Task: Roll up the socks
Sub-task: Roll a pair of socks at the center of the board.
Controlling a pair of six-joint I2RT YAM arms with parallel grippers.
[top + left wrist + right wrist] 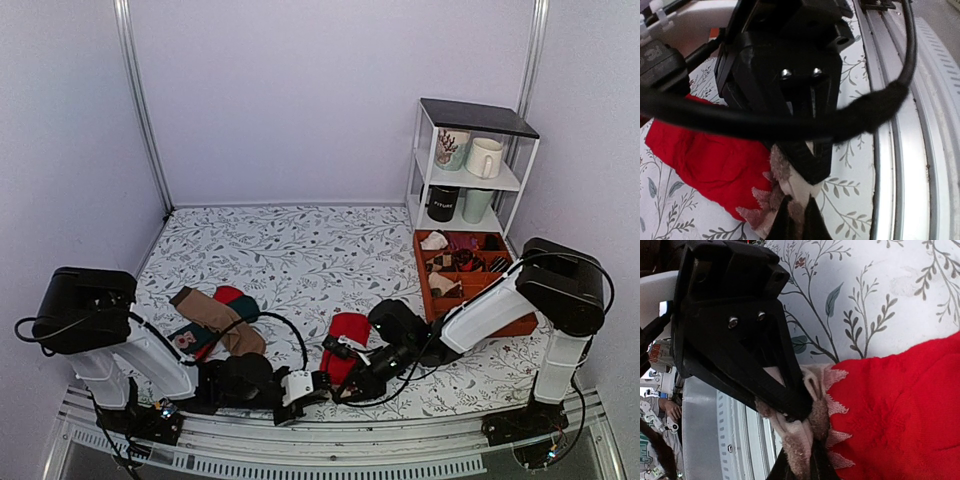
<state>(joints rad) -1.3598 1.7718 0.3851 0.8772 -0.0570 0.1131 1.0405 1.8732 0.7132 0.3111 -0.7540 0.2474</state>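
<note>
Found left gripper (796,222) pinched tight on the pale beige end (790,192) of the socks (715,160). Found right gripper (800,467) loosening on that same end from the opposite side, close against the left's. Saw socks lying flat on the patterned table (300,250), near its front edge, between both arms. Noted tan-brown sock (215,312) and dark green sock (205,333) well apart to the left, and orange tray (424,285) to the right.

Left claw (797,212) and right claw (800,467) crowd each other at the socks (900,415).
</note>
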